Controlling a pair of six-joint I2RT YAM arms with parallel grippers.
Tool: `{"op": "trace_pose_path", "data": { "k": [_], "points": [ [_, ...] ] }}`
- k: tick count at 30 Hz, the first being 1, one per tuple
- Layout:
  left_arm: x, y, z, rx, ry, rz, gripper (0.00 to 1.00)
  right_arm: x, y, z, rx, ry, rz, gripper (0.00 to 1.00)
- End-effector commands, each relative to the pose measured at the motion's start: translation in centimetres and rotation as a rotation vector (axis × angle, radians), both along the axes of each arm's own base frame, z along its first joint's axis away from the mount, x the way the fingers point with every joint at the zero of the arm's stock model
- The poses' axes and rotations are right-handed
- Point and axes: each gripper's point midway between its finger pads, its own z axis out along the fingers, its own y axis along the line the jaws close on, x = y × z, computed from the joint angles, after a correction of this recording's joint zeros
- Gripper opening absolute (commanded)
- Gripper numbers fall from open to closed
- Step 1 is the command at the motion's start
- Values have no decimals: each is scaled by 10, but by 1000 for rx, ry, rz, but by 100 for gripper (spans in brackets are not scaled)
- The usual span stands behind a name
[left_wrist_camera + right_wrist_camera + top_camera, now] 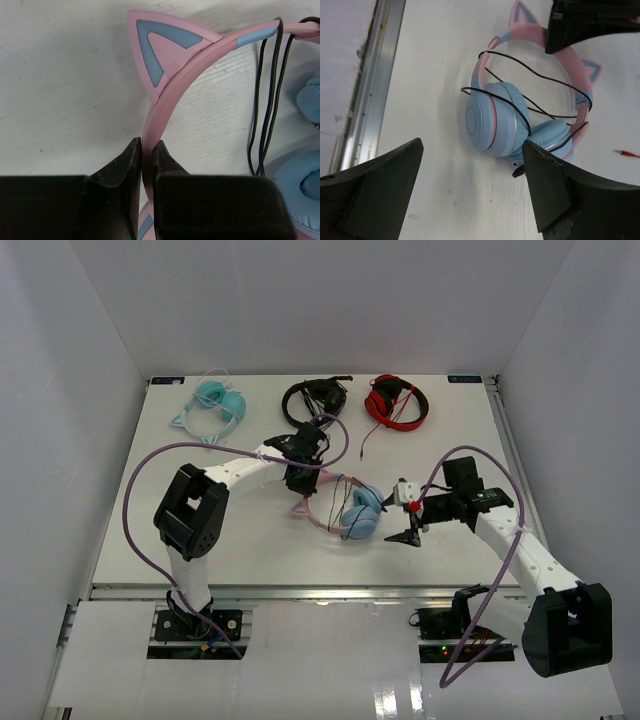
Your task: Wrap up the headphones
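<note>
The headphones [358,515] lie on the table centre, with a pink cat-ear headband [170,80] and light blue ear cups [492,122]. A thin black cable [520,67] is looped over the headband and cups. My left gripper [147,150] is shut on the pink headband just below a cat ear; it also shows in the top view [300,478]. My right gripper [472,160] is open and empty, a little to the right of the ear cups, and shows in the top view [408,530]. The cable's plug end [518,171] sits by my right finger.
All-teal cat-ear headphones [215,405] lie at the back left, black headphones [312,397] at the back middle, red headphones [397,402] at the back right with a thin cable trailing forward. A metal rail [370,95] runs along the table's edge.
</note>
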Motion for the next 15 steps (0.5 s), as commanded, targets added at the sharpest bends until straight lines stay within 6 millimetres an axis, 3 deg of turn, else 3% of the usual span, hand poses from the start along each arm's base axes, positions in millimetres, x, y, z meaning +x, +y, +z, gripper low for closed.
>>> {"op": "trace_pose_path", "data": {
  "k": [1,6,9,15],
  "points": [
    [4,-15,16,-82,-30,-15,0,10,3,-1,-154,-309,127,88],
    [2,-15,9,-83,-11,-3,0,31,21,26,-99,-331,75,87],
    [-3,-18,4,-98,18,-2,1,41,23,29,-63,-256,-38,88],
    [-16,-15,2,-129,34,-6,42,50,2,23,-61,-161,-238,91]
  ]
}}
